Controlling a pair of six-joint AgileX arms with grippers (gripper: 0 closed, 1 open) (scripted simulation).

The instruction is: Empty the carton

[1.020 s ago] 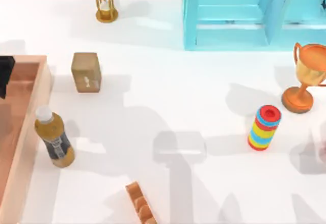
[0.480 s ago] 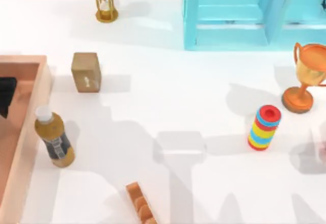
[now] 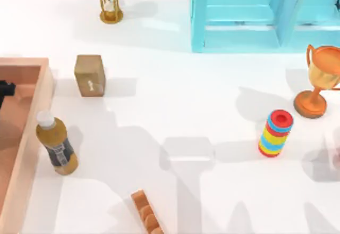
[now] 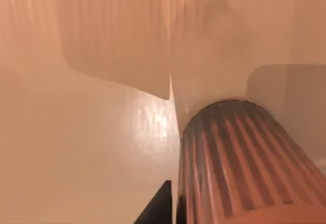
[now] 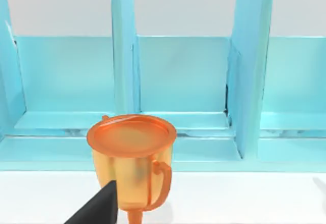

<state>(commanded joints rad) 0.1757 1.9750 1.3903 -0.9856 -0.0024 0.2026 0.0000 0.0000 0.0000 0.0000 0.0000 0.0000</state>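
Left jaws (image 3: 5,91) sat inside the carton (image 3: 33,133) at frame's left edge; I couldn't tell their state. Bottle (image 3: 56,143) stood outside, near its wall.

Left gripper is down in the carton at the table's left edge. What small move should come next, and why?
Probably ease the left gripper lower inside the salmon-orange open-topped carton. The left wrist view looks at the carton's floor with a ribbed brown cylindrical object close by, apparently not yet gripped. The brown bottle with white cap stands outside the wall.

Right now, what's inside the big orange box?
The left end effector reaches into the carton. The left wrist view shows a ribbed brown cylinder there. The frame edge cuts off the rest.
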